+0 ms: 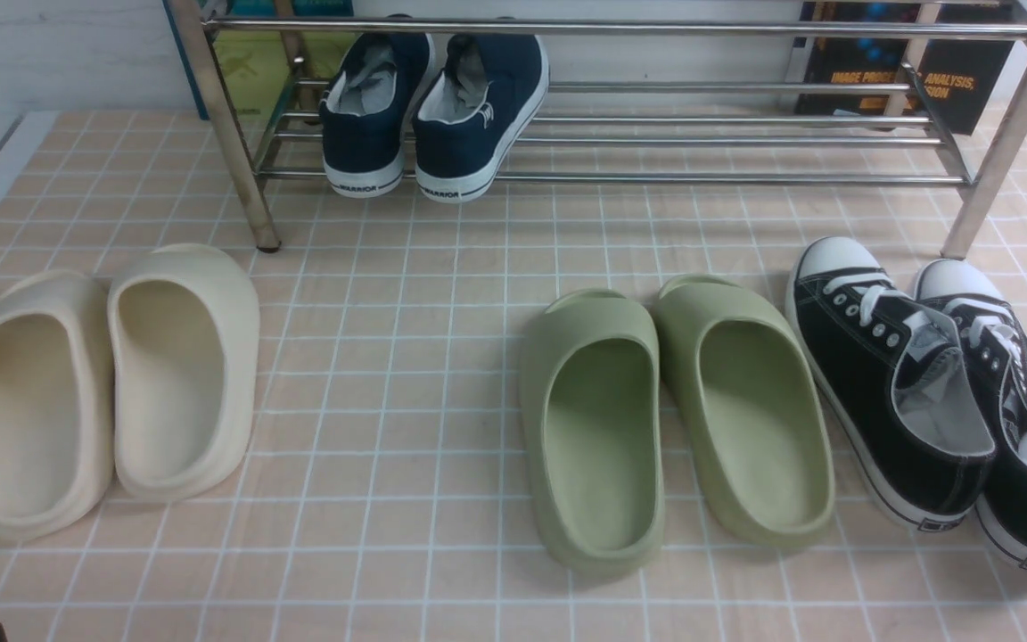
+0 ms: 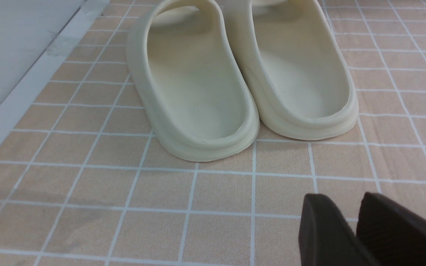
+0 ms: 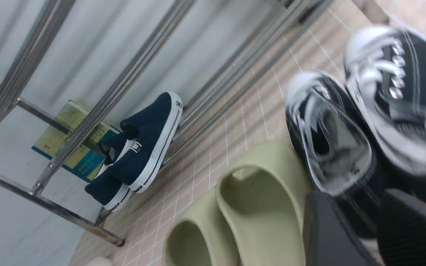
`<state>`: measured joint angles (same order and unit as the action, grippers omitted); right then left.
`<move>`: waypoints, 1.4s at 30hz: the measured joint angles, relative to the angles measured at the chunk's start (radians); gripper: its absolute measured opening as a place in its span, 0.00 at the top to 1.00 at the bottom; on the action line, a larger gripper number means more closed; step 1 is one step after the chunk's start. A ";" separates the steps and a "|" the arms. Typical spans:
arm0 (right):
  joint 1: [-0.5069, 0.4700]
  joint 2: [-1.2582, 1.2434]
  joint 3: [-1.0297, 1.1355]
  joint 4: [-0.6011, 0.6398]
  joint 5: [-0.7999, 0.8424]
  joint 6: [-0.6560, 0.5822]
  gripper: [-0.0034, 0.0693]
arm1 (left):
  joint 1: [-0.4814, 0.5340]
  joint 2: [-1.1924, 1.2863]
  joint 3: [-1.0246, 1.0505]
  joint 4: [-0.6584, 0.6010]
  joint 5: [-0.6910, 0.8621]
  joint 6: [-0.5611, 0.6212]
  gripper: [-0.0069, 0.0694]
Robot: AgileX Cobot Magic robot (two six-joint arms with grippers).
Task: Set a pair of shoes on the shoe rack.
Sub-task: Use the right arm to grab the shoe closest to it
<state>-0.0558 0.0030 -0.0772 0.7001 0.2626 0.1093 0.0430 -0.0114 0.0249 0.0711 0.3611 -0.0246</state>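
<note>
Shoe rack (image 1: 620, 178) spans top of frame; WARRIOR sneakers (image 1: 433, 116) on it, upper left. On floor (image 1: 389, 535): slide pair (image 1: 108, 383) left, second slide pair (image 1: 674, 419) centre, lace-up sneakers (image 1: 932, 392) right.

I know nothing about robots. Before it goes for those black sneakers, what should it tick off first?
1. The pair of shoes stands side by side, nothing on top: ok.
2. The shoe rack has free bars beside the navy sneakers: ok.
3. The right gripper is empty, jaws apart, near the pair: ok.
4. The left gripper is empty: ok, though it hangs by the cream slides, away from the pair.
5. The green slides lie close beside the pair and might get nudged: not ok.
</note>
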 joint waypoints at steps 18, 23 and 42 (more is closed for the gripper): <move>0.148 1.045 -0.985 -0.294 0.897 -0.485 0.97 | 0.000 0.000 0.000 0.000 0.000 0.000 0.64; 0.255 1.271 -1.036 -0.464 0.895 -0.343 0.95 | 0.000 0.000 0.000 0.000 0.000 0.000 0.63; 0.291 1.701 -1.045 -0.646 0.651 -0.284 0.40 | 0.000 0.000 0.000 0.000 0.000 0.000 0.62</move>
<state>0.2350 1.7037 -1.1226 0.0542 0.9132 -0.1751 0.0430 -0.0114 0.0249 0.0711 0.3611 -0.0242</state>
